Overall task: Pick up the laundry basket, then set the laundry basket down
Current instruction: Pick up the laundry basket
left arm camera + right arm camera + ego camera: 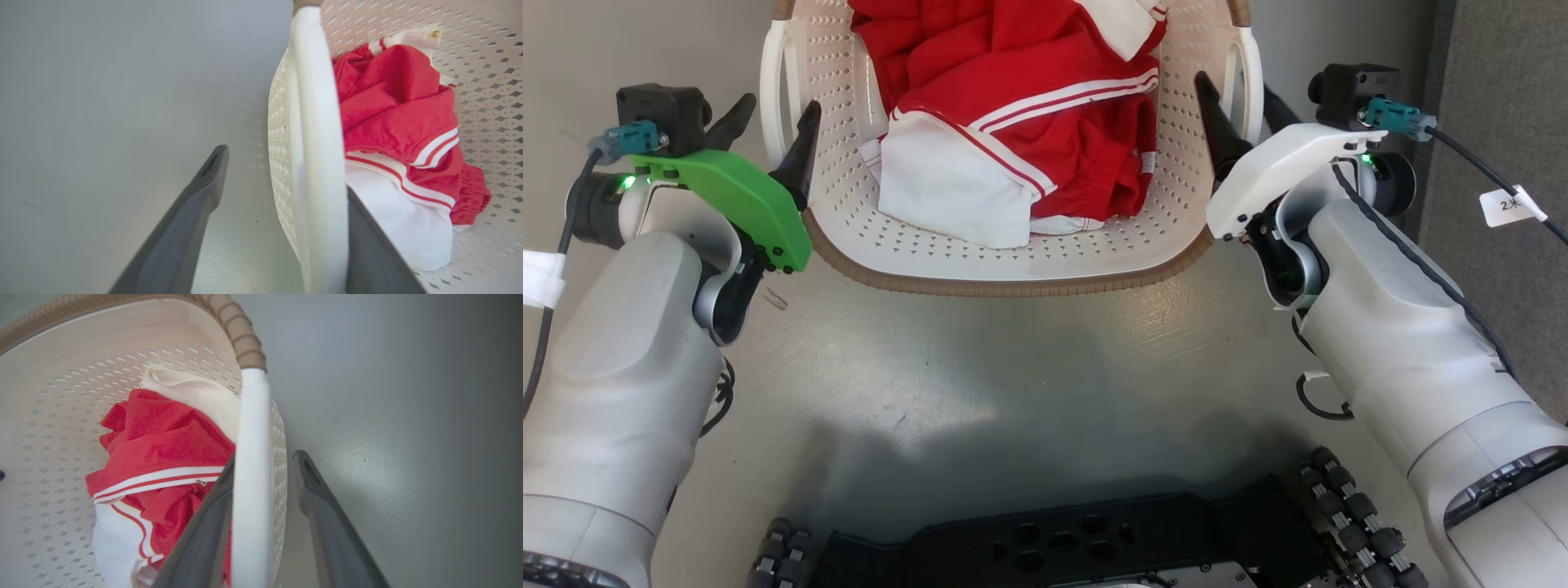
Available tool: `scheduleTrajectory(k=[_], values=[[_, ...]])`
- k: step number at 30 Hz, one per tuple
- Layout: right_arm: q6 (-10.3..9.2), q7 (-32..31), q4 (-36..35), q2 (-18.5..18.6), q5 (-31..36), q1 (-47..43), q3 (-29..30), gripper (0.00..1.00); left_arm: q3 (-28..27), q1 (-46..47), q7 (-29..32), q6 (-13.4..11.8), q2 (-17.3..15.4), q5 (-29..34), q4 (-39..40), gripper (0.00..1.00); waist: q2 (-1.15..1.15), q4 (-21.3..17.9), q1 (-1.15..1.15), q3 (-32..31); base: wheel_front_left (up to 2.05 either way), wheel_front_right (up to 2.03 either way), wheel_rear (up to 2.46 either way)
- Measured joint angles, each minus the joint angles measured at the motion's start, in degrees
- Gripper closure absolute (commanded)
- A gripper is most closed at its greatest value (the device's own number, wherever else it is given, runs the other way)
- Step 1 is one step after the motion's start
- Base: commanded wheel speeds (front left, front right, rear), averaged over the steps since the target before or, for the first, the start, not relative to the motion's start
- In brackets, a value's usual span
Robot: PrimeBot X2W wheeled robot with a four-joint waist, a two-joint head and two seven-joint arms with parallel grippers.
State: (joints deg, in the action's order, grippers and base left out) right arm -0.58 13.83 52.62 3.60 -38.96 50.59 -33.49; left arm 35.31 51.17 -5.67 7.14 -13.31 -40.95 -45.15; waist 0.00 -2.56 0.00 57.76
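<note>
Here, the basket [1013, 284] sits on the grey floor [1013, 376] before the robot, red-and-white clothes [1029, 106] inside. The left gripper [777, 108] straddles its left handle [770, 90], the right gripper [1236, 86] its right handle [1252, 73]; both jaws stand parted, 1 finger inside, 1 outside.

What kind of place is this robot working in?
Probably an indoor room, perhaps a home laundry area or a test lab; it's hard to say which. Clues: a laundry basket holding red-and-white clothes, and a smooth, glossy grey floor.
</note>
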Motion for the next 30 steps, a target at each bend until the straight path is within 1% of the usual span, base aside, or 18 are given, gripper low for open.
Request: scheduleTrajectory(k=[1,2,3,4,10,18,22,26,30], values=[[0.01,0.0,0.1,0.0,-0.2,0.1,-0.3,0.98,0.2,0.2,0.0,0.1,0.0,-0.3,-0.3,0.49,0.00,0.0,0.00,0.0,0.00,0.00,0.00],[0.01,0.0,0.3,0.0,-0.5,0.2,-0.5,1.00,0.4,0.4,0.0,0.3,0.0,-0.5,-0.4,0.67,0.00,0.0,0.00,0.1,0.00,0.00,0.00],[0.11,0.0,0.4,-0.2,-0.5,0.4,-0.9,1.00,0.6,0.6,-0.4,0.4,0.0,-0.8,-0.5,0.98,0.00,-0.1,0.00,0.1,0.00,0.00,0.00],[0.02,0.1,0.5,-0.4,-0.7,0.6,-1.2,1.00,0.9,0.7,-0.6,0.4,0.2,-0.8,-0.6,1.00,0.00,-0.1,0.00,0.1,0.00,0.00,0.00],[0.01,0.3,1.7,-0.4,-2.0,1.2,-2.6,1.00,2.5,1.4,-1.7,0.4,1.3,-2.5,-1.4,1.00,0.00,-0.1,0.00,-0.2,0.00,0.00,0.00],[0.12,0.3,3.9,-0.7,-2.9,1.2,-4.7,1.00,5.4,1.4,-2.5,0.4,1.8,-4.6,-4.2,1.00,0.00,0.1,0.00,-2.8,0.00,0.00,0.00],[0.77,0.3,4.9,-0.7,-3.5,1.1,-5.8,1.00,6.8,1.3,-2.5,0.3,2.0,-5.1,-5.4,1.00,0.00,0.1,0.00,-4.9,0.00,0.00,0.00],[1.58,0.3,5.9,-0.7,-4.1,0.6,-6.8,1.00,7.8,0.3,-2.4,0.3,2.4,-6.9,-6.6,1.00,0.00,0.1,0.00,-7.4,0.00,0.00,0.00],[2.11,0.3,7.2,-0.7,-5.2,0.3,-8.3,1.00,8.8,-0.9,-1.6,0.3,3.1,-8.5,-8.0,1.00,0.00,-0.1,0.00,-11.1,0.00,0.00,0.00]])
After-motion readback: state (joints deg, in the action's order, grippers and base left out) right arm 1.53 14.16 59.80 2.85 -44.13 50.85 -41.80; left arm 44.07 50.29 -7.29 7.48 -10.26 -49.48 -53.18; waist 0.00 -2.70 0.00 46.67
